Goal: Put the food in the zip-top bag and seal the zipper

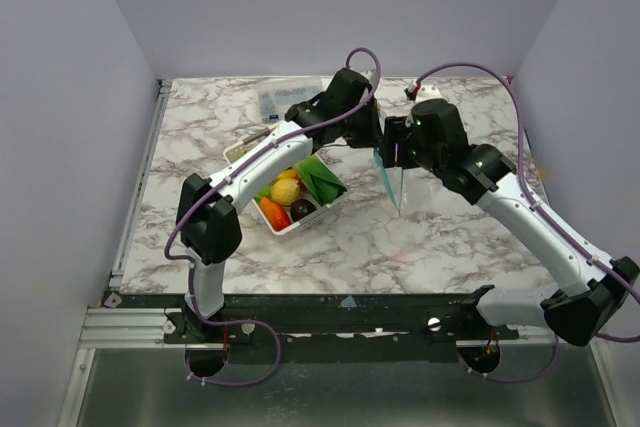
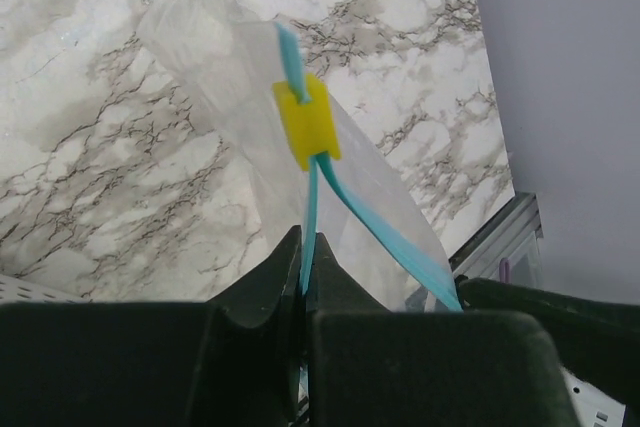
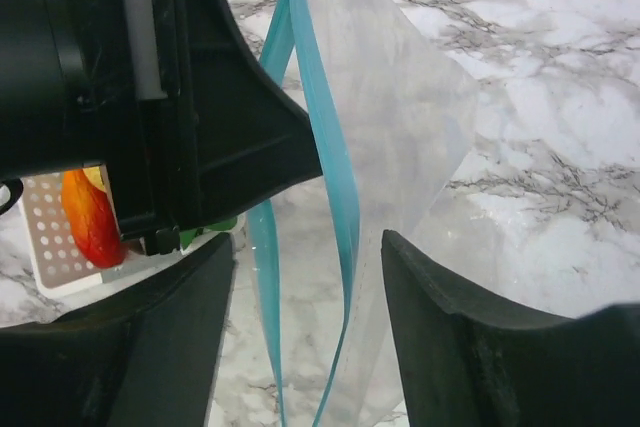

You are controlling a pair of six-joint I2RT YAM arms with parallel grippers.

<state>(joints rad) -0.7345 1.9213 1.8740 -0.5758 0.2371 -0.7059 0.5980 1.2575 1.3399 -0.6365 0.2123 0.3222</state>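
Marble table [image 1: 420, 247]: 1 zip-top bag [image 1: 392, 182], 1 tray [image 1: 290, 229]

Desk [image 1: 450, 237]: marble-pattern top, white with grey veining, smooth, low sheen.
Zip-top bag [image 2: 215, 67]: soft clear plastic film, faintly cloudy, creased.
Zipper [image 3: 330, 162]: turquoise plastic strip, smooth, semi-translucent.
Slider [image 2: 306, 124]: opaque yellow plastic, matt.
Left end effector [image 2: 303, 252]: black moulded plastic, matt.
Right end effector [image 3: 308, 247]: black plastic, matt, with a dull sheen along the edges.
Tray [image 3: 45, 237]: white rigid plastic, perforated wall, satin.
Food [image 1: 285, 191]: glossy moulded toy pieces; the orange-red one shows bright highlights.
Arm shells [image 1: 250, 159]: white plastic, glossy; joints black, matt.
Cables [image 1: 480, 69]: lilac sheath, smooth, looks rubbery.
Front rail [image 1: 130, 325]: bare metal extrusion, grey.
Walls [image 1: 70, 97]: plain pale panels, matt.
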